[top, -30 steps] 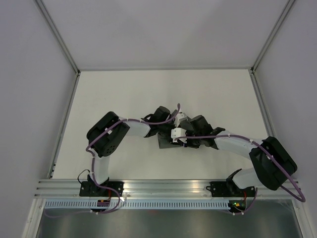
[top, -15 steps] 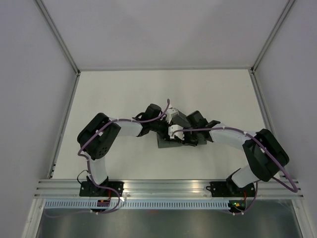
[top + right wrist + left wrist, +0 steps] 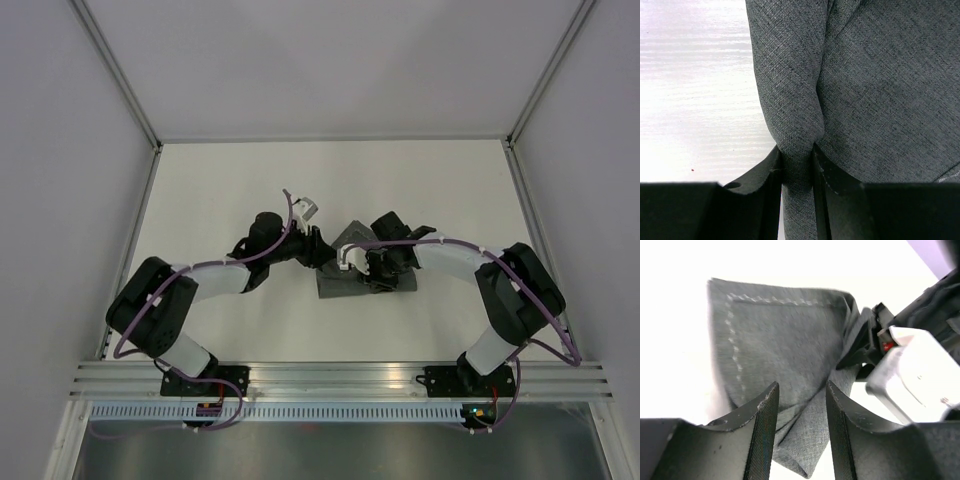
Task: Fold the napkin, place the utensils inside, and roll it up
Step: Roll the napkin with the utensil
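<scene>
The dark grey napkin (image 3: 338,284) lies bunched and partly rolled at the table's middle, one flap raised between the two arms. My left gripper (image 3: 316,250) hovers at its left end, open. In the left wrist view a rolled fold of the napkin (image 3: 785,340) shows beyond the gap between the spread fingers of that gripper (image 3: 801,387). My right gripper (image 3: 368,272) is shut on the napkin from the right. In the right wrist view this gripper (image 3: 797,152) pinches a narrow fold of the napkin (image 3: 880,75). The utensils are hidden or out of view.
The white table (image 3: 250,190) is walled in by pale panels at the left, right and back. An aluminium rail (image 3: 340,372) carrying both arm bases runs along the near edge. The right arm's pale wrist (image 3: 912,367) crowds the napkin's right side in the left wrist view.
My left arm has stretched out and swung left, its gripper drawing back to the napkin's left end with the jaws wider. The right gripper stayed about where it was, still pinching the cloth.
</scene>
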